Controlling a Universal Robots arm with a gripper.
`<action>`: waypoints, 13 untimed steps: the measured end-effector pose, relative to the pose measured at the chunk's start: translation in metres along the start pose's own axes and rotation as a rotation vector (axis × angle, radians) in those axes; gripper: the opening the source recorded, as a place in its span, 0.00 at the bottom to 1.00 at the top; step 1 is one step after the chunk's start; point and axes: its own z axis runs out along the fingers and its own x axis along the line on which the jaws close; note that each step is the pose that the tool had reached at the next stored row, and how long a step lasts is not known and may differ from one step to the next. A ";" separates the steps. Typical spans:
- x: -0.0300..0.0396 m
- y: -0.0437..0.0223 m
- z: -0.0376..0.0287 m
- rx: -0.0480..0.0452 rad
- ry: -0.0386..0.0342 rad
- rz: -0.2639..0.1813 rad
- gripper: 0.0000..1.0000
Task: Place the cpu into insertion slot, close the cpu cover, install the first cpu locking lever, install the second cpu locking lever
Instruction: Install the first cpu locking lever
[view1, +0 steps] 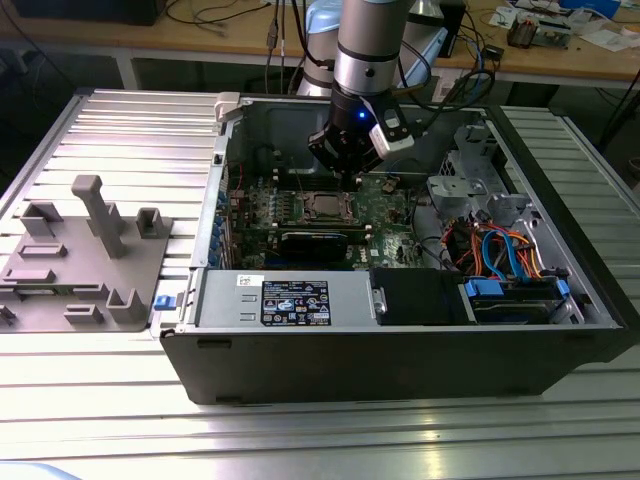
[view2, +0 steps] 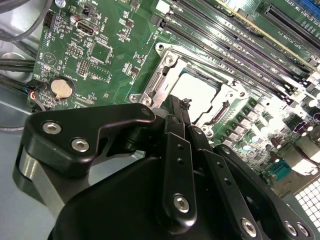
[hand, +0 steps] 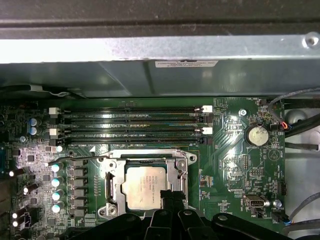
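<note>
The cpu (hand: 144, 186) seated in the insertion slot (hand: 102, 210), framed by the flat-lying cpu cover (hand: 150, 161), arm (view1: 368, 50) reaching straight down into the computer case (view1: 400, 350), gripper (hand: 169, 195) pinched narrow at the chip's edge.

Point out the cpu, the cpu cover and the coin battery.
the cpu (hand: 142, 185), first wrist view, middle of its silver top.
the cpu cover (hand: 147, 161), first wrist view, one bar of its metal frame.
the coin battery (hand: 258, 135), first wrist view, centre of its face.
</note>
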 end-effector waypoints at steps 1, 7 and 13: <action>0.0000 0.0000 0.0000 0.0000 0.0000 -0.001 0.11; 0.0000 0.0000 0.0000 0.0000 0.0000 -0.006 0.11; 0.0000 0.0000 0.0000 0.0001 -0.0001 -0.010 0.11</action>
